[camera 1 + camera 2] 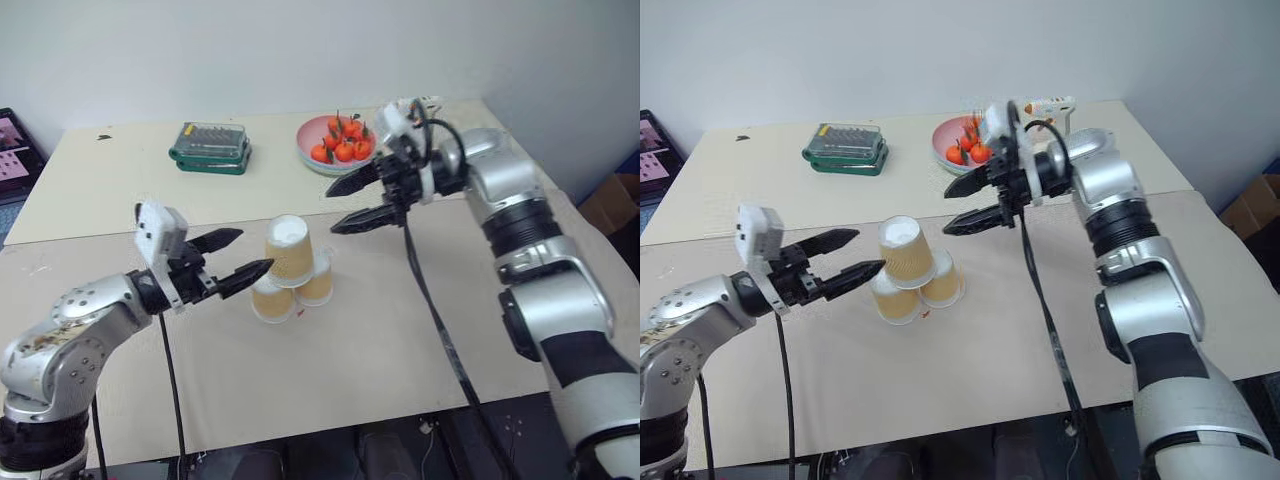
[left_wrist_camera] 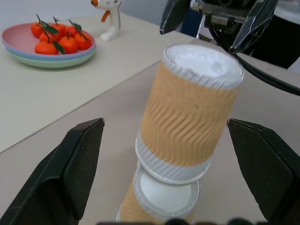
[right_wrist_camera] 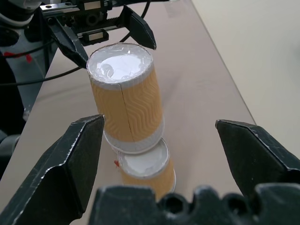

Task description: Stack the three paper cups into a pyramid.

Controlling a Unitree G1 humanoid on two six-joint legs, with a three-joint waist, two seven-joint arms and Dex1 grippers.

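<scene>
Left eye view shows my left gripper (image 1: 250, 254) over the middle of the bench, jaws spread, just beside the three paper cups (image 1: 290, 270). Two stand upside down, touching, mid-bench; the third sits upside down on them. My right gripper (image 1: 338, 205) hovers beyond, jaws spread, empty. Farther back sit a plate of oranges (image 1: 338, 143) and a green box (image 1: 211, 147).

One cup (image 1: 287, 249) stood upside down on two cups (image 1: 273, 301) (image 1: 317, 287) set side by side near the table's (image 1: 350, 360) middle. Far behind them lay a case (image 1: 210, 147) at left and a fruit bowl (image 1: 312, 135) at right.
</scene>
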